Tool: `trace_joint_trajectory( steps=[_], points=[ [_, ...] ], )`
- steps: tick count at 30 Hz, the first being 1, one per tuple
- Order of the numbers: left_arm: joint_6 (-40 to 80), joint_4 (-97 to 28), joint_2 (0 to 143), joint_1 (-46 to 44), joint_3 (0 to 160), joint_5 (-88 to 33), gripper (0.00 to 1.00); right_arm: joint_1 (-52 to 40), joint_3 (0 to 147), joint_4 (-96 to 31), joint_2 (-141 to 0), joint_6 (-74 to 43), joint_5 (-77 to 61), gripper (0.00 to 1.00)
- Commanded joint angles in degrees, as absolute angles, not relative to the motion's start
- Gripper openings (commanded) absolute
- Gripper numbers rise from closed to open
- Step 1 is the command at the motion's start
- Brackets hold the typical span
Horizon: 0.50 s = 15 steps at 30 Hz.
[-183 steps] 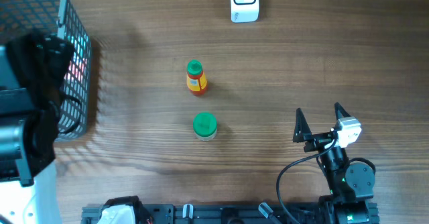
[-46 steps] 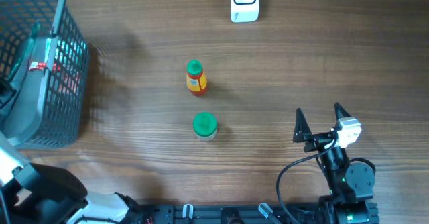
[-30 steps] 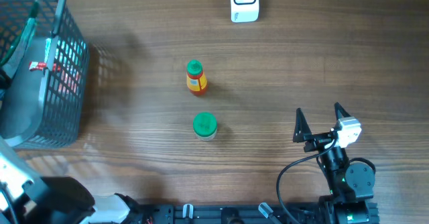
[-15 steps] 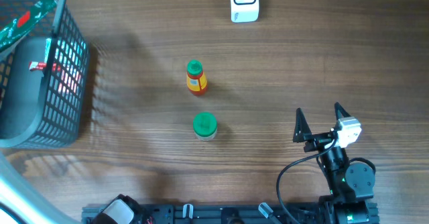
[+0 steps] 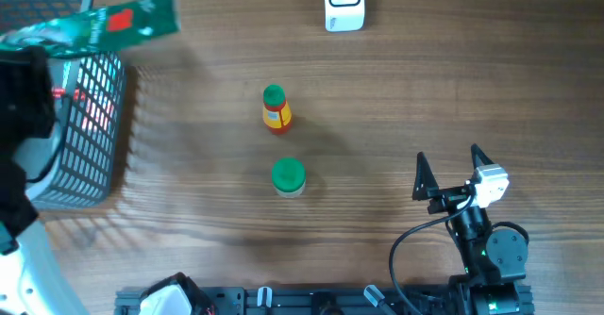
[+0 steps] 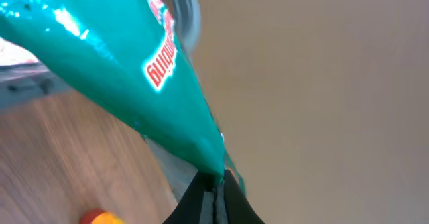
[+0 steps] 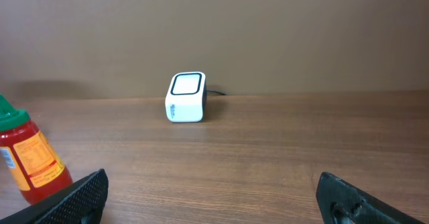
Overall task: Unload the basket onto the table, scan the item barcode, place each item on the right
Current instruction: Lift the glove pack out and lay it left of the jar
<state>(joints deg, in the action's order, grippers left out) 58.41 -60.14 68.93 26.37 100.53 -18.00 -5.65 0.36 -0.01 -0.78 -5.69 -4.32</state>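
Item is a teal foil packet (image 5: 111,24), glossy and crinkled, long, tapering to a pinched end, with a red patch carrying white print. From overhead I see it up in the air over the top rim of the grey wire basket (image 5: 102,117) at far left, slanted, free end pointing right. The print shows in my left wrist view but it's turned and I can't read it. Left tool (image 6: 216,186) is clamped on the packet's thin edge, fingers pressed together with only foil between them. Right tool (image 5: 448,157) is spread wide and holds nothing, at the lower right of the worktop (image 5: 425,70). White scanner box (image 5: 344,4) sits at the far edge, side label too small to read. Red sauce bottle (image 5: 275,107) with green cap and a green-lidded jar (image 5: 288,176) stand mid-worktop, near each other, not touching
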Motion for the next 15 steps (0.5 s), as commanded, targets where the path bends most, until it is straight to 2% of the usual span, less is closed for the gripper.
trace_joint_trajectory(
  steps=[1,6,15],
  points=[
    [45.6,-62.2,67.6,20.2,100.6,-18.6,0.04,-5.8,0.3,0.2,-0.3,-4.9,-5.0,1.0],
    [34.3,-70.7,68.3,13.1,100.6,-10.3,0.04,-5.8,0.3,0.2,-0.3,-4.9,-5.0,1.0],
    [16.9,-79.2,69.3,10.3,100.5,-9.9,0.04,-5.8,0.3,0.2,-0.3,-4.8,-5.0,1.0]
  ],
)
